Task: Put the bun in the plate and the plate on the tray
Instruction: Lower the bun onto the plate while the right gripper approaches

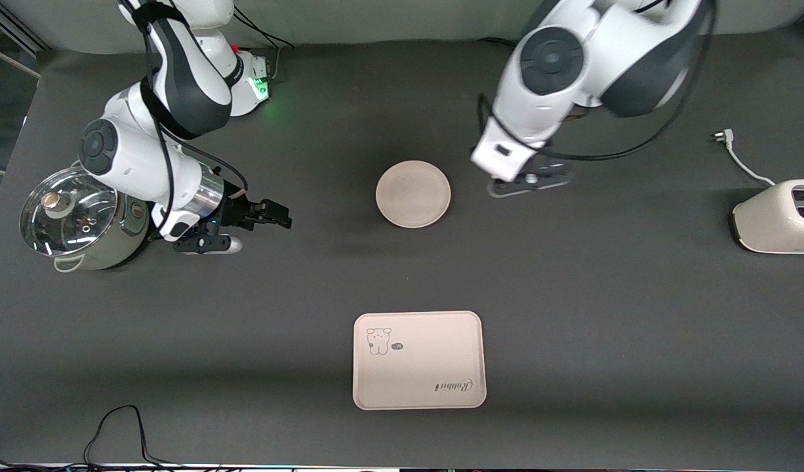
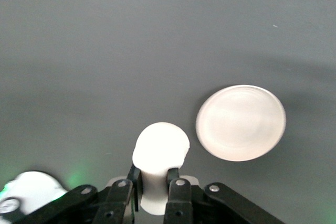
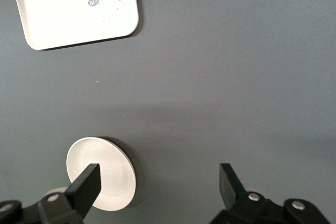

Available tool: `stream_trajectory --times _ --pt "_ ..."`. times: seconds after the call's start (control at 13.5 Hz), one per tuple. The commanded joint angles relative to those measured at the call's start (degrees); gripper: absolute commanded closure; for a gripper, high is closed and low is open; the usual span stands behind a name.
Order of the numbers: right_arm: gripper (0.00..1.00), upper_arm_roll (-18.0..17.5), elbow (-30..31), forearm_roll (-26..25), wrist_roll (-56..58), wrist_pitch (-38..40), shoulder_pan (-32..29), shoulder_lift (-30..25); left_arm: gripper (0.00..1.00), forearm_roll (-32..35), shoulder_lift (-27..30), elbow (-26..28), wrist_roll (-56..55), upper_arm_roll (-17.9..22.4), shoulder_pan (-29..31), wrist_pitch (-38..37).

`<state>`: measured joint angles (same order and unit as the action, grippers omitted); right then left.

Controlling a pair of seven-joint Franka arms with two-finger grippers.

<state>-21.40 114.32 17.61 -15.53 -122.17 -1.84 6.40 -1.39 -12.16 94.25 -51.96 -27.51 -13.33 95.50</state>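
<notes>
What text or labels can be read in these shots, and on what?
"Rabbit": cursive lettering on the tray, near one corner, seen upside down from the front camera.
Small speech bubble beside the cartoon animal on the tray: appears to read "hi", too small to be sure.
Plate, pot, toaster: no readable markings.

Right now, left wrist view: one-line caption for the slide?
Left gripper shut on the bun, up over the table beside the empty plate.
</notes>
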Motion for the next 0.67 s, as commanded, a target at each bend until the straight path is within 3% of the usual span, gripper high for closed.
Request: stream_trajectory --times 0.0,0.3,0.59 --pt "0.00 -0.1 -0.1 1.2 -0.5 -2.5 0.3 1.2 0.77 -0.3 -3.4 3.6 -7.0 0.2 -5.8 9.0" --pt "0.00 -0.4 -0.2 2.2 0.0 -5.5 0.3 3.3 0.75 0.3 -7.3 14.6 -10.1 0.3 -10.7 27.7" --pt "0.00 -0.5 0.5 14.3 5.0 -7.0 0.3 4.1 0.75 11.8 -17.1 14.9 -20.0 0.3 -13.6 37.3"
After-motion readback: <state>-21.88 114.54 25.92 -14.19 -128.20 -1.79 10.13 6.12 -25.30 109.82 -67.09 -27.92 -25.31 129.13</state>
